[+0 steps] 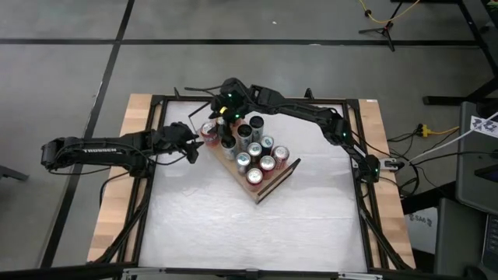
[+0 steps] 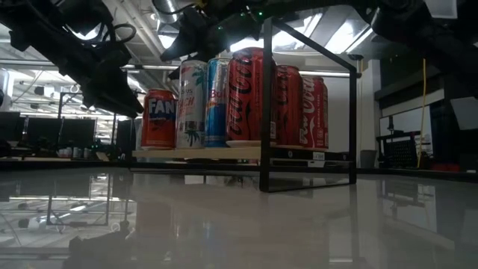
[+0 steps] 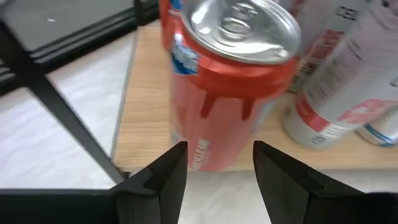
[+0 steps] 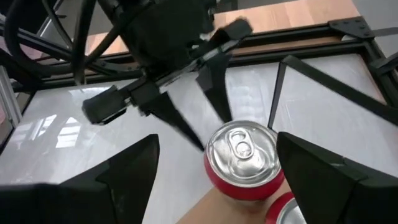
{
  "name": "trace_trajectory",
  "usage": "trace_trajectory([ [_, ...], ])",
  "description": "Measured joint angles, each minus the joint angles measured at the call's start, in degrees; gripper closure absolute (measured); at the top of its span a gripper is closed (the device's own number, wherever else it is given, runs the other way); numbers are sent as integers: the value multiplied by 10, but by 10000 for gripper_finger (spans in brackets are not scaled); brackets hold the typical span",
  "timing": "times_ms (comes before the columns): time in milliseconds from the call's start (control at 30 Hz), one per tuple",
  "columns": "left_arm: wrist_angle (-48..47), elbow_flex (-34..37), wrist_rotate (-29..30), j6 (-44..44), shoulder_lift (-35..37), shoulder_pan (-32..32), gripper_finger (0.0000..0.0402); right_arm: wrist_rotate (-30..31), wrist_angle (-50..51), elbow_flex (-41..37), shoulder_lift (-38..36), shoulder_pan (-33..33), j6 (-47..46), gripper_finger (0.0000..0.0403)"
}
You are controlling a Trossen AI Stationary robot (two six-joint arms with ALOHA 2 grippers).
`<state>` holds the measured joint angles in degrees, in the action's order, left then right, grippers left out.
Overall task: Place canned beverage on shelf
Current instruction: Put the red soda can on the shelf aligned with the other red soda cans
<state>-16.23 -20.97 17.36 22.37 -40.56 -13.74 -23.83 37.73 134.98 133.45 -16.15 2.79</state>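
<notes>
The orange aluminium Fanta can (image 3: 233, 81) stands at the corner of the light-brown wooden shelf (image 3: 146, 106). Left gripper (image 3: 217, 165) parted, empty; right gripper (image 4: 214, 165) wide open overhead — a nudge could topple it off.

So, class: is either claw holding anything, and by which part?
Nothing is held. The left claw is open just short of the orange can on the shelf; the right claw hangs open over it.

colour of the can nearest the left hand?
Orange-red with a blue logo, the Fanta can; low view shows it best.
</notes>
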Motion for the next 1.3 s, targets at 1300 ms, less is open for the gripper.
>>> trace_trajectory([
  [1300,-1,0,-5,16,2,0,228,11,14,-6,0,0,5,86],
])
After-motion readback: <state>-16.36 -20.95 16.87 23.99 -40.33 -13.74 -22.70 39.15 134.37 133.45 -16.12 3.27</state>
